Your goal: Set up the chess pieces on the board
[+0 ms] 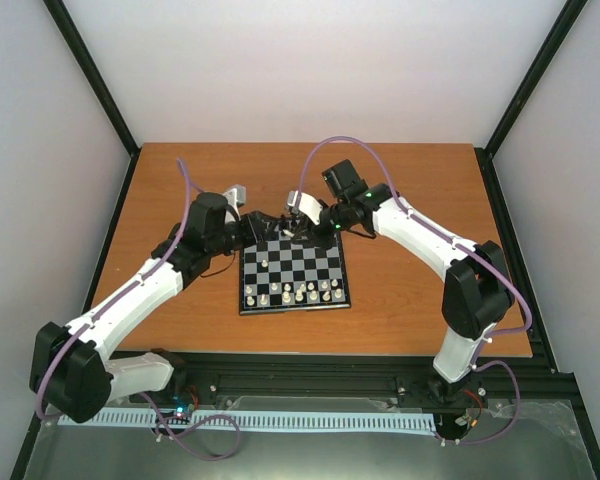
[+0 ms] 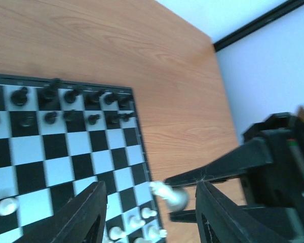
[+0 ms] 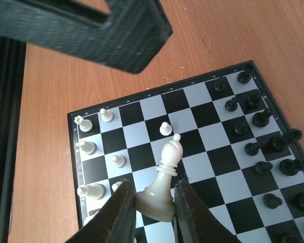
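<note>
Right wrist view: the right end effector [image 3: 154,202] is pinching a cream-white plastic bishop [image 3: 164,177] by its base, tilted above the black-and-silver checkerboard [image 3: 213,157], likely needing a slow, upright descent onto a free back-row square, while the left end effector [image 2: 151,215] is hovering part-open, empty.

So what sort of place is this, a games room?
Probably a robot test booth: plain white panels in a black frame enclose the wooden table, a left arm and right arm are bolted at its near edge, and a chessboard sits between them.
</note>
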Action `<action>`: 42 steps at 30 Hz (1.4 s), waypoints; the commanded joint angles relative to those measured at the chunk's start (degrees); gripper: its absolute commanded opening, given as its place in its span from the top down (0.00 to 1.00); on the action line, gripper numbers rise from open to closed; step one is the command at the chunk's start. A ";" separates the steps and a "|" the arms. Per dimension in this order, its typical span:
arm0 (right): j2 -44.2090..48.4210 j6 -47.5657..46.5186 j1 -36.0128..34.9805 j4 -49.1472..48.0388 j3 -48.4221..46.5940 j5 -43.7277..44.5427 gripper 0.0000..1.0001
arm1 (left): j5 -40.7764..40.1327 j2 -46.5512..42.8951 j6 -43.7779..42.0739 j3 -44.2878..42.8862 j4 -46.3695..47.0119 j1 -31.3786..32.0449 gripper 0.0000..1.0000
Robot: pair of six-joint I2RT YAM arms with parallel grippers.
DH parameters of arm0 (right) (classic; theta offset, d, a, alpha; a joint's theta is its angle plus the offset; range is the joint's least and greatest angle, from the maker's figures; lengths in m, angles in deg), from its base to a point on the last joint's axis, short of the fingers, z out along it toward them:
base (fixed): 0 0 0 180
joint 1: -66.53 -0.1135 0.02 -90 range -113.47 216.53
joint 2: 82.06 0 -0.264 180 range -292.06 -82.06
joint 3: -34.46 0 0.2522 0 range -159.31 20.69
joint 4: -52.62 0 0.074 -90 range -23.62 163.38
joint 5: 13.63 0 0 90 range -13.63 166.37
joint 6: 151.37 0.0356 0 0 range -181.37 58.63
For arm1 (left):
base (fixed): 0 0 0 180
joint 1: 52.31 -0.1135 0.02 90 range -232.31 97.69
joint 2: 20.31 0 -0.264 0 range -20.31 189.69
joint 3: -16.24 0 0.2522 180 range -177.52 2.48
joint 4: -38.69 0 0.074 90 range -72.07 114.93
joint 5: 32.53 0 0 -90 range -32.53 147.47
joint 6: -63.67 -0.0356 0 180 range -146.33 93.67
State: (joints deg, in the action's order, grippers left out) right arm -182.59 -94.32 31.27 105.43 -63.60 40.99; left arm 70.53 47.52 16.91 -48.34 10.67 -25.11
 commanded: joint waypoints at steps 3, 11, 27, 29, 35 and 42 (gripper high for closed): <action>1.28 4.53 0.82 -3.42 1.60 -5.93 0.82 | 9.66 1.27 7.49 2.01 14.05 -0.39 0.48; 2.16 9.37 1.34 -6.87 1.90 -8.99 0.82 | 8.83 2.75 12.18 3.15 16.36 -0.40 0.54; 2.36 12.72 1.43 -10.35 2.79 -9.44 0.82 | 10.61 5.51 16.33 2.97 17.31 -0.39 0.72; 2.13 12.74 1.43 -10.25 2.80 -9.54 0.82 | 10.89 5.55 16.30 3.02 17.50 -0.38 0.76; 2.01 12.43 1.43 -10.14 3.06 -9.07 0.80 | 11.99 5.96 16.00 2.82 17.43 -0.40 0.86; 4.79 10.57 2.51 -7.13 3.83 -8.26 0.59 | 8.70 3.42 8.87 1.52 10.76 -0.16 0.93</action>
State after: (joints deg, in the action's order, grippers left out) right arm -181.50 -82.26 32.51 96.62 -60.58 32.86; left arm 81.20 53.03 31.62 -44.91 26.01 -25.26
